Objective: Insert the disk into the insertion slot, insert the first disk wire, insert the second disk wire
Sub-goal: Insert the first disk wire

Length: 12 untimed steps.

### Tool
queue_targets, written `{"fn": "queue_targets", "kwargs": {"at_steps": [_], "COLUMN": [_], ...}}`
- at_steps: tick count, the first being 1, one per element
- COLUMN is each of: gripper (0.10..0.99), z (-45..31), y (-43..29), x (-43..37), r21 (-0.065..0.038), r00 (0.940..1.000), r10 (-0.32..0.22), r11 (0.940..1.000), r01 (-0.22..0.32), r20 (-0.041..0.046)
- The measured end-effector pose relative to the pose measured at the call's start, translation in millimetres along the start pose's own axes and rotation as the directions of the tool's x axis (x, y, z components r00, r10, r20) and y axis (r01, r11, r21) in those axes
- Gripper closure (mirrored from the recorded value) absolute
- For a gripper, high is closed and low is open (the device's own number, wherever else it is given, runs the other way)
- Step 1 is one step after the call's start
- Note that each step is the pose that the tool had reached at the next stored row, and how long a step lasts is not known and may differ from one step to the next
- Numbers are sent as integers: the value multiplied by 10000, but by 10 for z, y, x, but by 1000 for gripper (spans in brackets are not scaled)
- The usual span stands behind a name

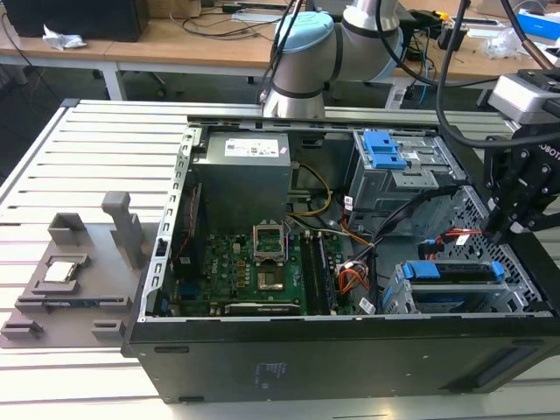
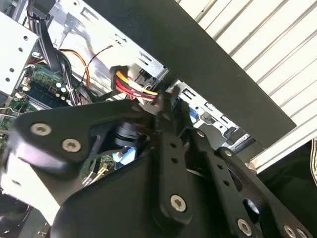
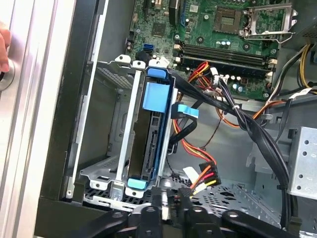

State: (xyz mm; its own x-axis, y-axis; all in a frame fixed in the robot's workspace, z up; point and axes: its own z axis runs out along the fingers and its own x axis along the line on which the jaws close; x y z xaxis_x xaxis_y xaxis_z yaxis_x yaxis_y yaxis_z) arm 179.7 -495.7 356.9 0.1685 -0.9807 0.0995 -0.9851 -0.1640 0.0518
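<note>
The disk (image 1: 455, 271), grey in its bright blue carrier, sits inside the insertion slot (image 1: 398, 293), the perforated metal cage at the exterior view's right. In the first wrist view the disk (image 3: 151, 139) stands edge-on in the cage (image 3: 106, 124). My gripper (image 3: 172, 203) is just off the disk's end, closing on the connector of a red, yellow and black disk wire (image 3: 204, 177). The second wrist view shows that wire (image 2: 133, 87) running into my gripper (image 2: 161, 96). A blue-ended disk wire (image 3: 184, 110) hangs loose beside the carrier. My gripper (image 1: 512, 223) hovers over the case's right end.
The open case holds a motherboard (image 1: 262, 262), a power supply (image 1: 241, 171) and a taller bay unit with a blue latch (image 1: 385, 153). Black cables (image 3: 247, 129) cross beside the cage. A grey fixture (image 1: 70, 271) lies on the slatted table. A person's hand (image 3: 2, 47) rests beside the case.
</note>
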Motion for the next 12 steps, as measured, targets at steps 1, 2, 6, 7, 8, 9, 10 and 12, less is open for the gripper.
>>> {"fn": "queue_targets", "kwargs": {"at_steps": [1,2,6,7,8,9,10,12], "gripper": [918,918,918,918,918,918,918,918], "z": [0,0,1,1,1,4,6,10], "y": [0,0,0,0,18,69,124,235], "x": [0,0,0,0,-5,-12,-21,-34], "r21": [-1,-3,-10,-11,-11,-12,-12,-11], "r00": [10000,10000,10000,10000,10000,10000,10000,10000], "r10": [0,0,2,2,0,2,3,3], "r11": [10000,10000,10000,10000,10000,10000,10000,10000], "r01": [0,0,-2,-3,0,-2,-3,-3], "r20": [-15,-25,-66,-73,-73,-71,-72,-72]}}
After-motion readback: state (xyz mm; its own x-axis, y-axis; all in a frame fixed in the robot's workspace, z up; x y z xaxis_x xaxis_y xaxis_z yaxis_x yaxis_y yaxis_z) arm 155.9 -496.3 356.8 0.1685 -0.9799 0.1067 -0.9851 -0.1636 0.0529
